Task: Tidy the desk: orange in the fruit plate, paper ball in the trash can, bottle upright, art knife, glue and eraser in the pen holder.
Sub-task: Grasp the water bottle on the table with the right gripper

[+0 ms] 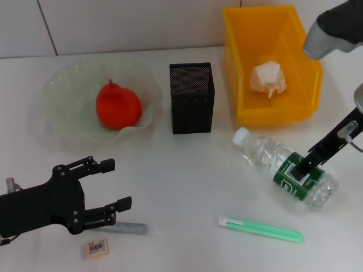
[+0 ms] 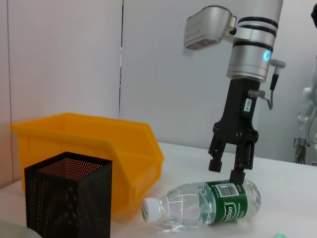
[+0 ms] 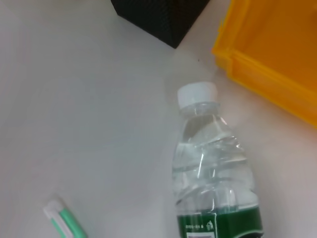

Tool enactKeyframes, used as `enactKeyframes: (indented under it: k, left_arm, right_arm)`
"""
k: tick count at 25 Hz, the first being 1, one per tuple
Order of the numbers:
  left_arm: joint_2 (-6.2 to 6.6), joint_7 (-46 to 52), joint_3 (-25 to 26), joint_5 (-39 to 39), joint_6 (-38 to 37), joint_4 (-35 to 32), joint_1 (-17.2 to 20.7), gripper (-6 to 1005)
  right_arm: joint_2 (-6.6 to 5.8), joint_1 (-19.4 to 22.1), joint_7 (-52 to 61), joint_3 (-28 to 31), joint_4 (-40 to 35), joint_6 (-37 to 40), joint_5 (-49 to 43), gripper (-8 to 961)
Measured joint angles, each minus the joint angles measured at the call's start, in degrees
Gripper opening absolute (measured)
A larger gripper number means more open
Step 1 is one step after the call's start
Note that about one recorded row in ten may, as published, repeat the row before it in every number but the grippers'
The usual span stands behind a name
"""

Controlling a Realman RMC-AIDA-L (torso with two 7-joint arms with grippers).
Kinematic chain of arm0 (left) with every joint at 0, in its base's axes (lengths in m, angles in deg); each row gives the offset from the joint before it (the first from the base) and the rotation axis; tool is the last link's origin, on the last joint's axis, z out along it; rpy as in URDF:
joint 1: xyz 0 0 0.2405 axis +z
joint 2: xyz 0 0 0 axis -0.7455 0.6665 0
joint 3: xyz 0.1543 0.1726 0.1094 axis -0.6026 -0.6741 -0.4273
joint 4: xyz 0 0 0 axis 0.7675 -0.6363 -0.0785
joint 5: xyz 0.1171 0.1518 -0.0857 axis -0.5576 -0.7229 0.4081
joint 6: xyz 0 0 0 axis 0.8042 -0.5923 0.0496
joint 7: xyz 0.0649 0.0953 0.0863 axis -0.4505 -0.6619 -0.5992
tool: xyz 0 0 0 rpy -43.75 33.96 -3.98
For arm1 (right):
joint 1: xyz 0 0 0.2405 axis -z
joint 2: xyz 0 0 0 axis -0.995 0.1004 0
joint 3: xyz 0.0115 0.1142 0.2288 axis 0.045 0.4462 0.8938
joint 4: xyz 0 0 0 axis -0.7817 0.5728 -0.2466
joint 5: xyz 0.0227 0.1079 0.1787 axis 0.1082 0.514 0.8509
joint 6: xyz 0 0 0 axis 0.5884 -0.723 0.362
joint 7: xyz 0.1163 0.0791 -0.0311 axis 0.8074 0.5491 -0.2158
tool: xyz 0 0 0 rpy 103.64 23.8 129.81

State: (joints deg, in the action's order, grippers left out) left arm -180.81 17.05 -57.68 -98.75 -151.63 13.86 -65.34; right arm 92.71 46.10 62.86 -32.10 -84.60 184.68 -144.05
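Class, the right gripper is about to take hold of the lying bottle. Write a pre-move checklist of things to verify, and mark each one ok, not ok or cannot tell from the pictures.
1. Orange in the fruit plate: ok.
2. Paper ball in the trash can: ok.
3. Bottle upright: not ok; it lies on its side, white cap toward the pen holder.
4. Right gripper open and lined up over the green label: ok, as the left wrist view shows.
5. Fingers low enough to close on the bottle: cannot tell.
6. Eraser in the pen holder: not ok; it is on the desk by the open left gripper.
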Motion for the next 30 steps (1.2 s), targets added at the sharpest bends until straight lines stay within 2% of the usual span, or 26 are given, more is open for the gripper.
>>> enactKeyframes:
  k: [15, 30]
  left_arm:
    - [0.18, -0.1, 0.0, 0.0, 0.0, 0.0, -0.2, 813]
    - [0.0, -0.1, 0.2, 0.0, 0.2, 0.0, -0.9, 813]
  right_arm:
    - [-0.15, -1.1, -5.1, -2.4, 7.1, -6.3, 0.1, 835]
    - [-0.16, -3.3, -5.4, -4.0, 15.4, -10.0, 0.1, 834]
